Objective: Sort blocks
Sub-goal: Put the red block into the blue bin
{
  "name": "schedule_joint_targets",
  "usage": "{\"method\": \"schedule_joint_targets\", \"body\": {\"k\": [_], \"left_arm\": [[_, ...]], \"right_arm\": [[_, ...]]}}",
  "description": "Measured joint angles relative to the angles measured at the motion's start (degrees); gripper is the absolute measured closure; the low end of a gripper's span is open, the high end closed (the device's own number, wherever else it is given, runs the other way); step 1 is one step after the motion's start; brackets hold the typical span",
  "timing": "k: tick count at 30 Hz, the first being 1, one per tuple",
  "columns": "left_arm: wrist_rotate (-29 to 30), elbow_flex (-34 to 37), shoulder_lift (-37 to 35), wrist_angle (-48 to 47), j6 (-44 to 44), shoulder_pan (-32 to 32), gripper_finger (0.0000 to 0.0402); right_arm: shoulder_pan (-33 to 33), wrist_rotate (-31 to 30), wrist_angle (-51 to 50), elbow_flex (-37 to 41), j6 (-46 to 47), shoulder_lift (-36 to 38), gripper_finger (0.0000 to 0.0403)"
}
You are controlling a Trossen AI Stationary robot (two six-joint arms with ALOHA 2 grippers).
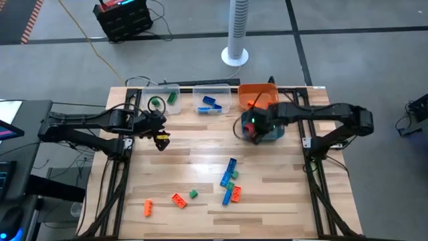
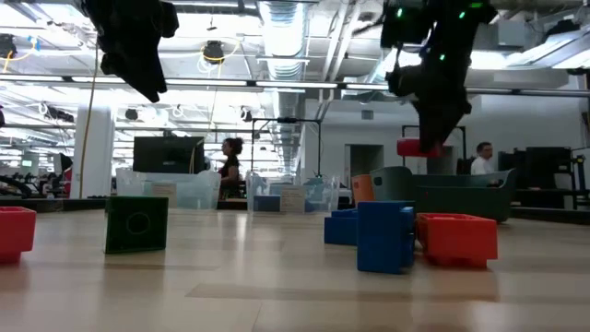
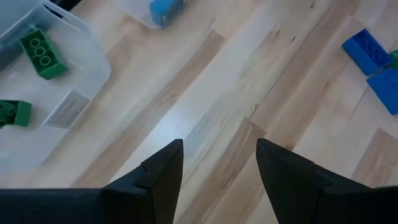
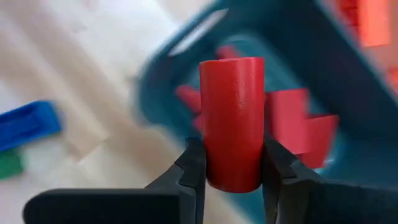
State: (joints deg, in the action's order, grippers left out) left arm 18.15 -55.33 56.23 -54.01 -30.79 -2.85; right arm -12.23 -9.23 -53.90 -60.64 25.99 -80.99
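One red block [image 4: 231, 121] sits clamped in our right claw [image 4: 230, 163]; we should center over the teal bin [image 4: 367, 118] before releasing, left claw [image 3: 219, 163] apart.

I cannot read any text, brand or number in my views. The clear bin [image 3: 74, 68] carries a small paper label [image 3: 64, 111] on its wall, seen from the left wrist camera, but its print is too fine for me to read. In the low view some pale labels [image 2: 291, 197] stand on the clear bins behind the blocks, and they are also not legible. The green block [image 2: 136, 223] shows only a moulded circle, no letters.
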Motion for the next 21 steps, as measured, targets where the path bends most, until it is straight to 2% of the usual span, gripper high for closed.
{"method": "schedule_joint_targets", "body": {"k": [5,10,16,21], "left_arm": [[-0.33,0.0,0.0,1.52,0.13,0.0,0.0205],[-1.92,-0.02,0.96,1.5,-0.32,0.0,0.0205],[-14.67,-0.04,3.78,0.56,-0.05,0.0,0.0205],[-27.84,-0.04,7.01,-0.14,3.97,0.02,0.0205]], "right_arm": [[-8.12,1.87,2.37,0.0,-5.9,-4.23,0.031],[-12.53,5.54,9.49,0.0,-7.04,-10.82,0.0301],[-14.89,11.05,11.06,0.0,-7.02,-13.86,0.024],[-15.4,11.33,9.86,0.0,-6.96,-9.98,0.0185]]}}
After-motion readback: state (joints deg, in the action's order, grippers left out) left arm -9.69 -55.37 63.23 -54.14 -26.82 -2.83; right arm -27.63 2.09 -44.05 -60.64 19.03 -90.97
